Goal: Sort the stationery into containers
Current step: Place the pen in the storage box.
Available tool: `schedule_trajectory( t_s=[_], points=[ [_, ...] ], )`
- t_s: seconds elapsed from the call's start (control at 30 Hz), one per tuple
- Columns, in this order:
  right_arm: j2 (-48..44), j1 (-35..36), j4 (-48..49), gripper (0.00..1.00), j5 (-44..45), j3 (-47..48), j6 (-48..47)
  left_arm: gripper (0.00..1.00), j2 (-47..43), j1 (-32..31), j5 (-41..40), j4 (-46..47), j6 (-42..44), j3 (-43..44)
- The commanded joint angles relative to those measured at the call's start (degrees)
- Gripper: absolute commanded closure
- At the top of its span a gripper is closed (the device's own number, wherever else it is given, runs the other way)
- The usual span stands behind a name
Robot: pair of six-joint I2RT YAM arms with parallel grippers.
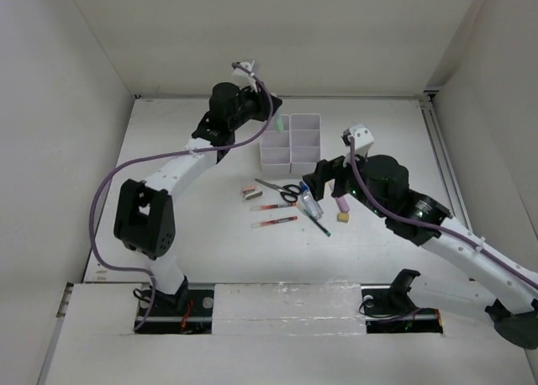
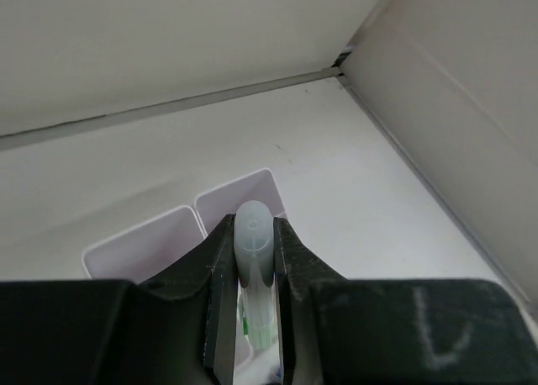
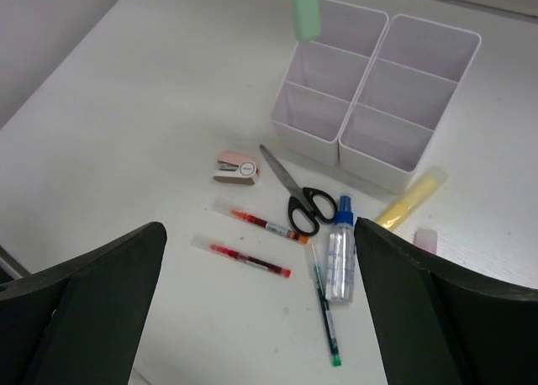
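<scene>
The white six-compartment container stands at mid-table, and all its compartments look empty in the right wrist view. My left gripper is shut on a pale green bar, held upright over the container's far-left corner. The bar fills the gap between the fingers and also shows in the right wrist view. My right gripper hangs open and empty above the scissors, two red-white pens, a dark pen and the blue-capped bottle.
A yellow bar and a pink bar lie right of the bottle, with a small yellow eraser nearby. A small pink-white item lies left of the scissors. White walls enclose the table at the back and both sides.
</scene>
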Motion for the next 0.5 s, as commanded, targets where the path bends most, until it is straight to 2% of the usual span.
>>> schedule_trajectory(
  t_s=[0.0,0.2,0.47],
  points=[
    [-5.8,-0.2,-2.6,0.00,1.6,-2.5,-0.5,1.00,5.0,0.1,1.4,7.3,7.7,5.1],
    [-13.1,-0.2,-3.7,0.00,1.6,-6.2,0.0,1.00,10.2,0.1,-2.4,12.1,9.0,6.5],
    [-15.7,-0.2,-5.4,0.00,1.6,-7.9,0.0,1.00,14.2,0.1,-5.3,15.3,9.0,7.5]
  ],
)
